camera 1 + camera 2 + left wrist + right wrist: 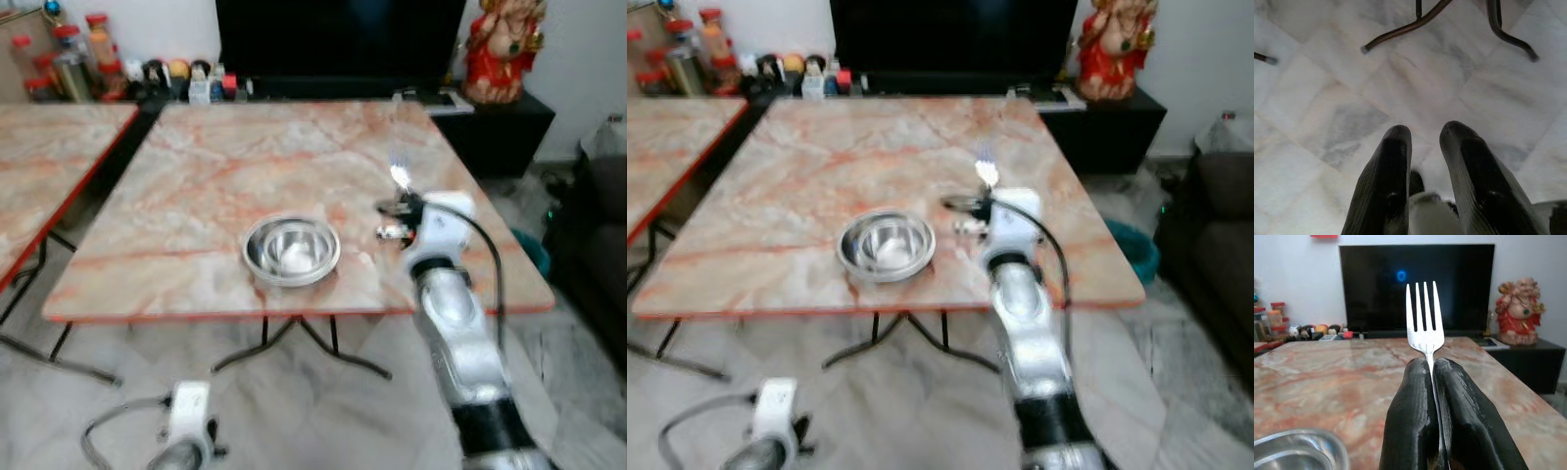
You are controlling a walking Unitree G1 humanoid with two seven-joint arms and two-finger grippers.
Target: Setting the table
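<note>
**Fork held over a marble table, steel bowl near the front edge**

A square table (245, 166) with a pink-and-cream marbled top and a red rim takes up the middle of the left eye view. A round steel bowl (291, 249) sits on it just below centre of that frame, close to the table's near edge. To the right of the bowl, the right gripper (1432, 369) is raised over the tabletop with its two black fingers pressed together on the handle of a silver fork (1424, 318); the tines stand upright above the fingertips, pointing toward the back of the room.

At the left edge of the frame a second table (49, 166) with the same marbled top stands apart from the first, a dark gap between them. Thin, curved black legs (313, 348) run under the main table onto a pale grey-veined marble floor (1327, 107).

Along the top of the frame, a large dark television (338, 39) stands on a low black cabinet (500, 122) against a white wall. A red and gold figurine (505, 49) sits at the upper right, and a row of small bottles and jars (73, 59) clusters at the upper left. A dark sofa arm (598, 225) shows at the right edge.

The left gripper (1425, 134) hangs low at the bottom left, its fingers slightly spread above the floor tiles.
</note>
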